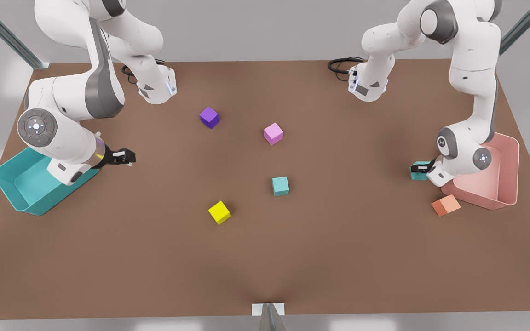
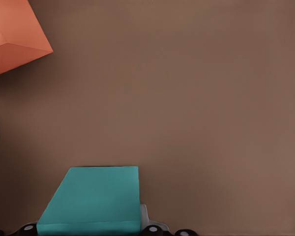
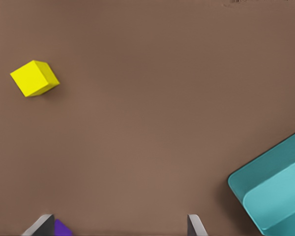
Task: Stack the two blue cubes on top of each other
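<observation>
One blue cube (image 1: 280, 185) sits alone just right of the frame's center in the front view, well apart from the other blue cube (image 1: 418, 169), which is at the right edge of the scene, pinched between the left gripper's (image 1: 419, 171) dark fingers; in the left wrist view that held cube (image 2: 92, 201) sits right against the gripper. Just beside it lie an orange cube (image 1: 446, 205) and the pink bin (image 1: 509, 181). Toward the middle, a yellow cube (image 1: 219, 212) lies lower left of the free blue cube, a pink cube (image 1: 273, 133) above it, and a purple cube (image 1: 209, 117) farther upper left. On the front view's left the right gripper (image 1: 126, 157) hangs beside the teal bin (image 1: 21, 191), its fingers (image 3: 195, 225) spread with nothing between them, waiting over the brown table (image 1: 265, 266).
</observation>
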Available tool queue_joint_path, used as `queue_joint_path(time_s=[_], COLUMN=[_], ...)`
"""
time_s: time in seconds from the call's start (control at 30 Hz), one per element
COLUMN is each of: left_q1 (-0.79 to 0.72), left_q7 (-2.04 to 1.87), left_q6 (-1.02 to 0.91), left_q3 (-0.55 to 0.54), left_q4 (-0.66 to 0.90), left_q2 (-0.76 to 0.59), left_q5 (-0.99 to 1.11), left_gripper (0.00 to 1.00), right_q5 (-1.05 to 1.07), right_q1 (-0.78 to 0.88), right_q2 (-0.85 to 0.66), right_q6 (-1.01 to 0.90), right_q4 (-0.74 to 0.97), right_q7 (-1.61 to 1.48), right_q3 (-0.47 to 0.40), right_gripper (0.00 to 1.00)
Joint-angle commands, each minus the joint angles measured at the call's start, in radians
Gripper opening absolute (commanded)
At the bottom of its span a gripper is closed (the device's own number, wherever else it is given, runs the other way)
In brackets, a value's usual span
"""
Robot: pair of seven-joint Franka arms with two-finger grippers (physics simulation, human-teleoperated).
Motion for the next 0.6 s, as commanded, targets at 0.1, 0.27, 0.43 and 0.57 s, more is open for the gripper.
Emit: queue_joint_path(time_s=[0.1,0.27,0.43,0.57], left_q1=[-0.139,-0.346,-0.515,-0.593], left_q7=[-0.095,-0.678,-1.017,-1.141], left_q6=[-0.101,-0.293,-0.293,-0.294], left_q3=[-0.012,-0.222,-0.301,-0.298], left_q4=[0.034,0.376,0.602,0.737], left_q2=[-0.082,0.041,0.203,0.292], left_q5=[-0.013,-0.045,-0.036,-0.030], left_gripper=[0.68,0.68,0.68,0.68], right_q5=[0.000,-0.003,-0.003,-0.007], right_q1=[0.000,0.000,-0.002,-0.002], right_q2=[0.000,0.000,0.000,0.001], right_q6=[0.001,0.001,0.001,0.001], right_q4=[0.002,0.002,0.002,0.002], right_q7=[-0.152,-0.151,-0.151,-0.151], right_q3=[-0.001,-0.001,-0.001,-0.001], right_gripper=[1.00,1.00,1.00,1.00])
